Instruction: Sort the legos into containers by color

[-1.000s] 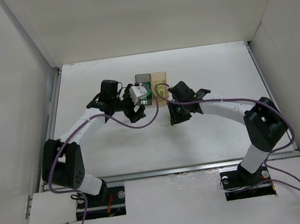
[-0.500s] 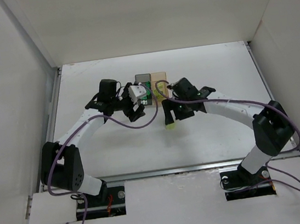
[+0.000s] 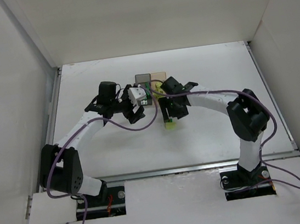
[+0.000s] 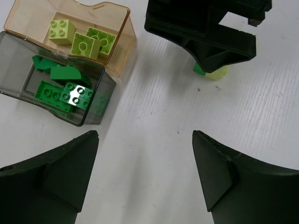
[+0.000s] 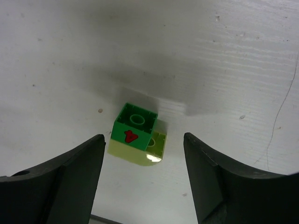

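Note:
A dark green brick with a red mark is stuck on a pale yellow-green brick. The pair lies on the table, between and just ahead of my open right gripper. In the top view the pair shows just below the right gripper. The smoky grey bin holds several dark green bricks. The orange-tan bin beside it holds three pale yellow-green bricks. My left gripper is open and empty over bare table, near the bins.
The two bins stand side by side at the table's far middle. White walls enclose the table on the left, right and far sides. The right gripper's body fills the top of the left wrist view, with purple cables along both arms.
My right gripper has swung left toward the bins and now hangs over the stacked brick pair. The left arm has barely moved.

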Tool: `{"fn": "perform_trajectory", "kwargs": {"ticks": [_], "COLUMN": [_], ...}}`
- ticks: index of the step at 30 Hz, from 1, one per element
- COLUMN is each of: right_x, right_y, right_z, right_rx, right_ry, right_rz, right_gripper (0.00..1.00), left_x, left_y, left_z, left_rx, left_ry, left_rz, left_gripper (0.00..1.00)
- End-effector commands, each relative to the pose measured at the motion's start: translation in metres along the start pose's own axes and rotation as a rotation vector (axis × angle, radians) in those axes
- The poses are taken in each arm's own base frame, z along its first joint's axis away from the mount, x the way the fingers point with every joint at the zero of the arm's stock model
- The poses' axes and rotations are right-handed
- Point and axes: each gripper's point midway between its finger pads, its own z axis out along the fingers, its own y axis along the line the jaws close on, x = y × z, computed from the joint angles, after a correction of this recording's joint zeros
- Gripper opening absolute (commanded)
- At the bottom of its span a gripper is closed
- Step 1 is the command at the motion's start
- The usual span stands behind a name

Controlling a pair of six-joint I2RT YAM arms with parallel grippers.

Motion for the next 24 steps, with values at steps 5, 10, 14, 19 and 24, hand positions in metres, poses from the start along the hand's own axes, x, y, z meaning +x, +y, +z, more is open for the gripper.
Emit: {"fn": "perform_trajectory", "kwargs": {"ticks": [5,10,14,19,24], "right_x": [-0.023,-0.020,-0.015,-0.016,-0.021], "right_y": [0.014,0.016,0.015,0.018,0.019], "right_z": [0.004,0.012,0.024,0.024,0.017], "right_rx": [-0.009,-0.019,-0.014,-0.030,-0.032], "right_ry": [-0.059,-0.033,-0.002,-0.006,-0.028], "right_rz": [0.043,0.033,0.024,0.024,0.024], "right_gripper": [0.72,0.71,0.60,0.24,0.00], "left_x": [-0.012,-0.013,-0.010,-0.012,-0.012], "left_y": [-0.004,-0.003,-0.005,-0.005,-0.007], "left_z": [-0.008,-0.008,-0.007,-0.009,-0.009], "left_rx": [-0.013,-0.017,-0.013,-0.017,-0.004], "left_ry": [-0.045,-0.051,-0.045,-0.051,-0.051], "left_rz": [0.016,0.022,0.016,0.022,0.016], "left_gripper": [0.78,0.78,0.78,0.78,0.78]}}
